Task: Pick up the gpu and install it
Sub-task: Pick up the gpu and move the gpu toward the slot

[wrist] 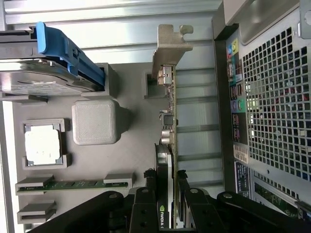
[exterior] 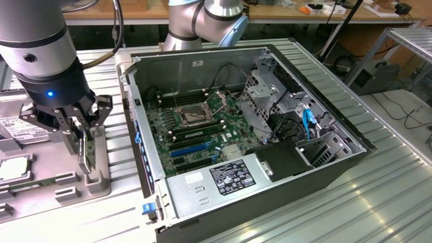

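The gpu [wrist: 171, 111] hangs on edge above the grey holder [wrist: 131, 145] straight below my tool [wrist: 166, 174], which is closed on its two flat faces, with the long axis reaching past the fingers to the silver bracket [wrist: 170, 46].

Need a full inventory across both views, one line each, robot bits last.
gpu: 1, black with silver bracket, upright above tray
tray: 1, grey, beside case
hard drive: 1, silver with blue carrier, on tray
cpu: 1, silver, tray pocket
memory stick: 1, green, tray slot
block: 1, grey, on tray
case: 1, black, open, on table
motherboard: 1, green, inside case
table: 1, silver, ribbed
arm: 1, grey, above tray
pincer: 1, black, shut on gpu
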`<action>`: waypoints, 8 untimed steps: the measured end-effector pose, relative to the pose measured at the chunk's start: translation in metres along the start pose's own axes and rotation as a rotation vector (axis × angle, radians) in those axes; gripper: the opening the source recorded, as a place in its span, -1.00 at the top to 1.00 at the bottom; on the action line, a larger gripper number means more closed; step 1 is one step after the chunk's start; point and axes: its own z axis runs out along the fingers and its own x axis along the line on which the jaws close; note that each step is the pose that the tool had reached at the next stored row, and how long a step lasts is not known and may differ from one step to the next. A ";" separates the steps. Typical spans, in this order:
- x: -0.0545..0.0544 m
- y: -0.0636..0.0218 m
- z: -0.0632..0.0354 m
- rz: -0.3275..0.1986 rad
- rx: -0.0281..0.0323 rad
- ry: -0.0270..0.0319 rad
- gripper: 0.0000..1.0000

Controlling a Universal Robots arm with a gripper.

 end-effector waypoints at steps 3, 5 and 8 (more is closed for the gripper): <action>0.000 0.0001 -0.0026 0.000 -0.0001 -0.0001 0.47; 0.000 0.0003 -0.0061 0.000 0.0000 -0.0001 0.47; 0.000 0.0004 -0.0091 0.000 -0.0001 -0.0002 0.47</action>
